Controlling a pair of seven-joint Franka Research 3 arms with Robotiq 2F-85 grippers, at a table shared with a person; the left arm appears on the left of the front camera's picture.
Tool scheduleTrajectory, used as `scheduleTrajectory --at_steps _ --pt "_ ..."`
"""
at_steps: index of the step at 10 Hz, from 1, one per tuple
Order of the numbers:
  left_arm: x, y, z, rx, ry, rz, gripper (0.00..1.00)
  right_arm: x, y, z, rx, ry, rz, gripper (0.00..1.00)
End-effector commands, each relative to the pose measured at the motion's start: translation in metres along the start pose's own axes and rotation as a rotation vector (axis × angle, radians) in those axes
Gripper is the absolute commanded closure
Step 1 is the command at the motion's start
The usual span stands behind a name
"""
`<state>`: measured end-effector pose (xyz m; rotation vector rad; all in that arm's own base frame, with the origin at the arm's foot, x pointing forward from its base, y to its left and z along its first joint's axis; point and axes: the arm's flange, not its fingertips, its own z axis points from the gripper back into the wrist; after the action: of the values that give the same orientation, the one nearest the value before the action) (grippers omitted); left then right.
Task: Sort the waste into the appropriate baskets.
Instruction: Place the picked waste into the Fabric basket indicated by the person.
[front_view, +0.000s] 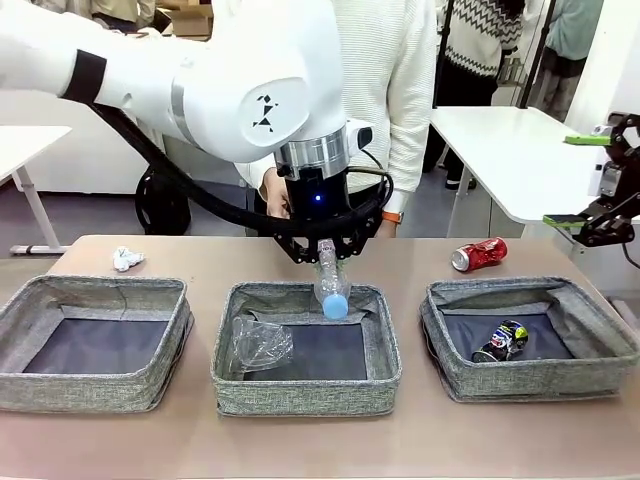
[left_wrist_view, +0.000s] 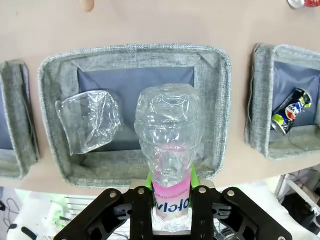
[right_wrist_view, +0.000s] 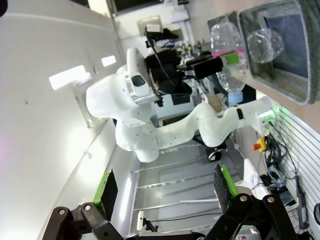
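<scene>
Hands first: the left hand (front_view: 327, 250) is clamped on the blue-capped bottle (front_view: 331, 285), green pads pressed to either side of its pink label. The bottle hangs cap-down, clear ribbed plastic with dents in its shoulder, over the middle basket (front_view: 305, 395). That basket is a low, soft-sided rectangle of grey woven fabric with a dark blue-grey bottom. Inside it, toward its left side, lies the crumpled bottle (front_view: 258, 345), thin clear plastic squashed into folds, apart from the hanging one.

Over at the bench's right edge, the right hand (front_view: 590, 180) is raised with its fingers wide apart, nothing between the green pads.

The right basket (front_view: 530, 380), same grey weave, holds the black can (front_view: 500, 340), dented metal lying tilted on the dark bottom. Behind it, the red can (front_view: 478, 255) lies on its side on the bare bench (front_view: 300, 440), glossy and slightly crushed. The left basket (front_view: 95, 390) shows its dark lining, and beyond its far rim the paper wad (front_view: 127, 259) sits on the smooth tan bench top, a small white crumple. A person (front_view: 400, 90) in a pale ribbed jumper stands at the far side.
</scene>
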<state>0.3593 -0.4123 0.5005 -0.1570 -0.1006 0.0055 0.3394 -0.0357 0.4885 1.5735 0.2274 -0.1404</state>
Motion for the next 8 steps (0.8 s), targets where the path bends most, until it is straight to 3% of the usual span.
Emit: scheduleTrajectory --at_steps 1,2,3,8 --pt "0.0022 0.0017 0.0025 0.019 0.003 0.001 0.61 -0.001 0.0015 -0.0012 0.012 -0.001 0.005 0.0" --pt "0.0025 0.0016 0.0029 0.024 0.009 -0.007 0.19 -0.001 0.0015 -0.0012 0.012 -0.001 0.005 0.0" --pt "0.0029 0.0014 0.0045 0.02 0.004 -0.003 0.03 -0.001 0.0015 -0.0012 0.012 -0.001 0.005 0.0" --pt "0.0045 0.0017 0.0073 0.011 -0.001 0.006 0.0 -0.001 0.0015 -0.0012 0.012 -0.001 0.005 0.0"
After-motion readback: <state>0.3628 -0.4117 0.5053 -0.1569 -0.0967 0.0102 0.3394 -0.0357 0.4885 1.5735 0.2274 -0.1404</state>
